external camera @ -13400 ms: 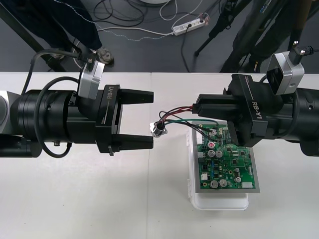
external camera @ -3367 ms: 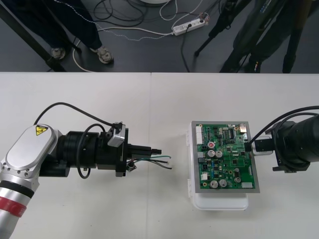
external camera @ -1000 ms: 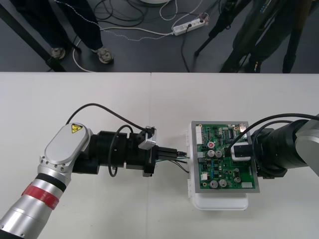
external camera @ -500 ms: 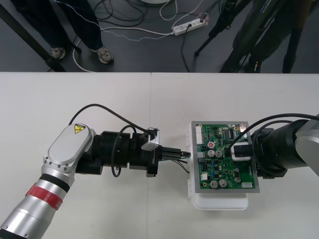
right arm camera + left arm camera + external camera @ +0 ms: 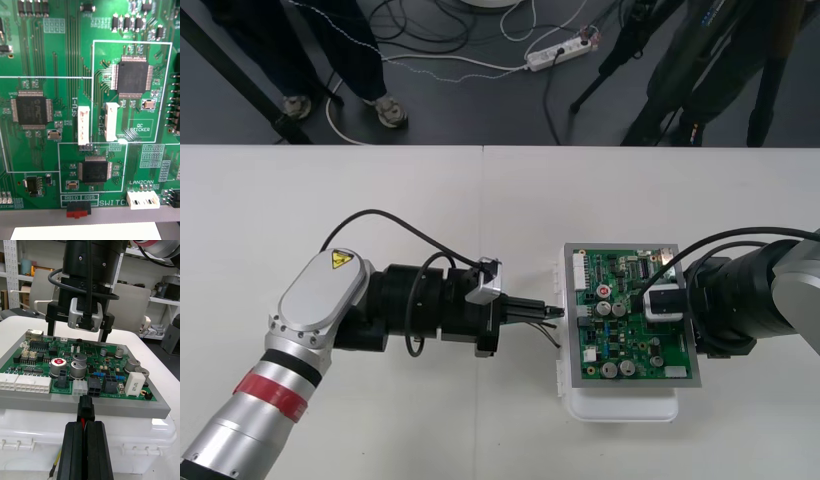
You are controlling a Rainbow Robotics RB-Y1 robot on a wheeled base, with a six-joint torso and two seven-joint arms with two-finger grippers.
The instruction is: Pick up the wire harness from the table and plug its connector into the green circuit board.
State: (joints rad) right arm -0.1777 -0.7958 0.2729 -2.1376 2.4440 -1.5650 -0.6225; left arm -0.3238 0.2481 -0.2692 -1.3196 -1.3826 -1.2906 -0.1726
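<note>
In the front view, the left arm comes in from the lower left and lies level across the table (image 5: 380,200). The left gripper (image 5: 542,312) sits at frame centre, clenched on the harness (image 5: 551,332). The plug (image 5: 557,312) sticks out of its tip, just beside the left edge of the board (image 5: 630,335). A short loop of wires (image 5: 553,340) hangs under the tip. The board sits on its white base (image 5: 620,405) at centre right. The right gripper (image 5: 662,300) hangs over the right part of the board; it is released.

In the right wrist view, the board (image 5: 90,112) is seen close and straight on, with black chips (image 5: 133,77) and two white sockets (image 5: 83,125) between them. A strip of the table (image 5: 86,232) shows past the board's edge.

In the left wrist view, the left gripper (image 5: 85,423) has both fingers (image 5: 99,450) pressed together, with a red wire and the plug (image 5: 85,408) between them. The plug stands upright against the grey rim at the near edge of the board (image 5: 41,352), right before a black socket (image 5: 93,388). It is not yet seated. One thin wire (image 5: 56,463) hangs beside the fingers, in front of the base (image 5: 123,435). The right gripper (image 5: 85,320), with its camera, stands over the far side of the board.
</note>
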